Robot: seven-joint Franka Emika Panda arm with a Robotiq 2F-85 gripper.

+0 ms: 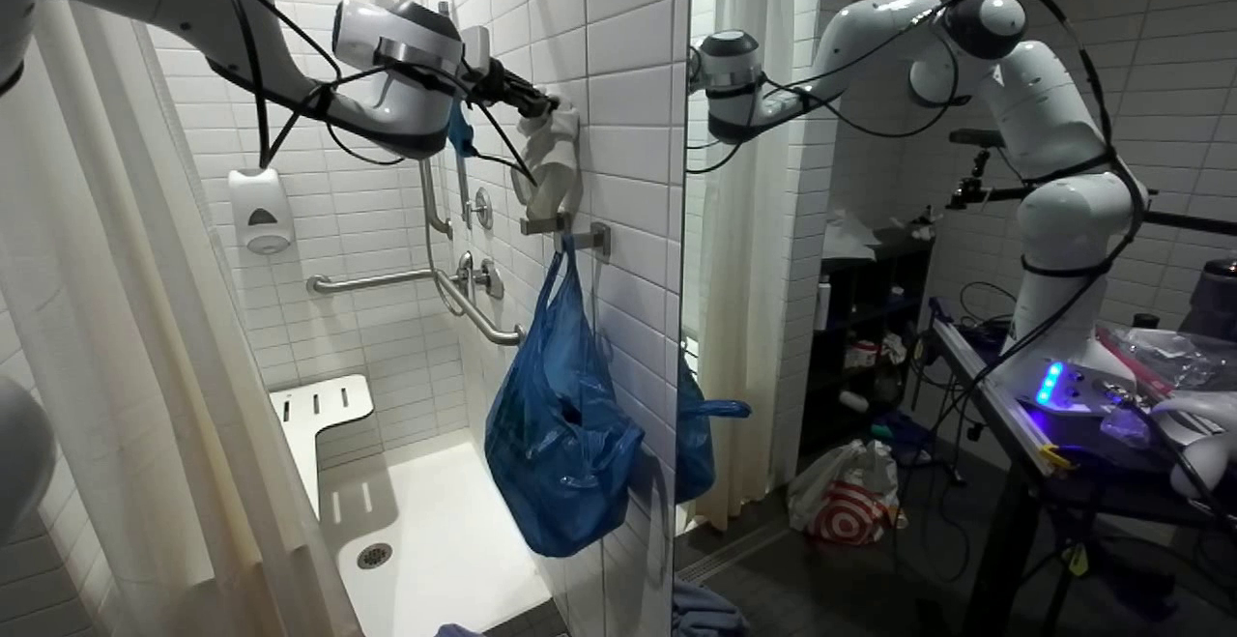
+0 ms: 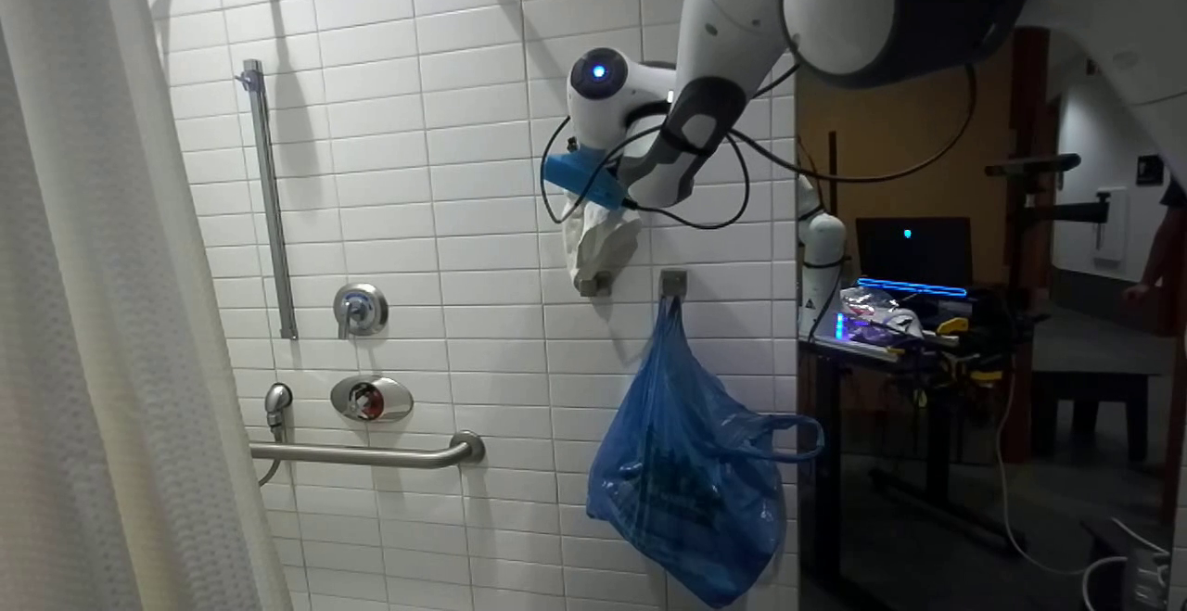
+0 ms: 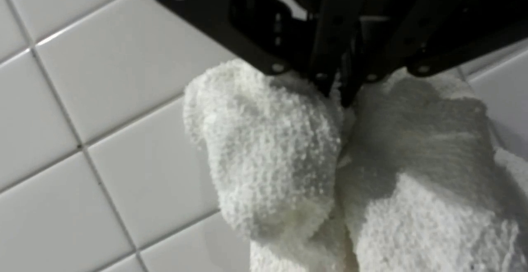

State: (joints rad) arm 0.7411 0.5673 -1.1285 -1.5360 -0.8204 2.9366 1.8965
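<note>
My gripper [image 3: 336, 98] is shut on a white terry towel [image 3: 272, 152], with a thin fold pinched between the fingertips. The towel bunches out on both sides of the fingers in the wrist view. In both exterior views the towel [image 1: 553, 168] [image 2: 603, 245] hangs down from the gripper [image 1: 551, 103] close to the white tiled wall. Its lower end meets a square metal wall hook [image 1: 541, 225] [image 2: 595, 285]; I cannot tell whether the towel is looped on it. The fingers are hidden behind the wrist in an exterior view where a blue part [image 2: 584, 177] covers them.
A blue plastic bag [image 1: 565, 415] [image 2: 691, 472] hangs from a neighbouring hook [image 2: 674, 282] [image 1: 601, 239]. Grab bars [image 2: 371, 453], a shower valve [image 2: 360, 309] and a shower curtain [image 1: 145, 328] are around. A mirror [image 1: 763, 560] adjoins the tiles. Cables loop off the arm.
</note>
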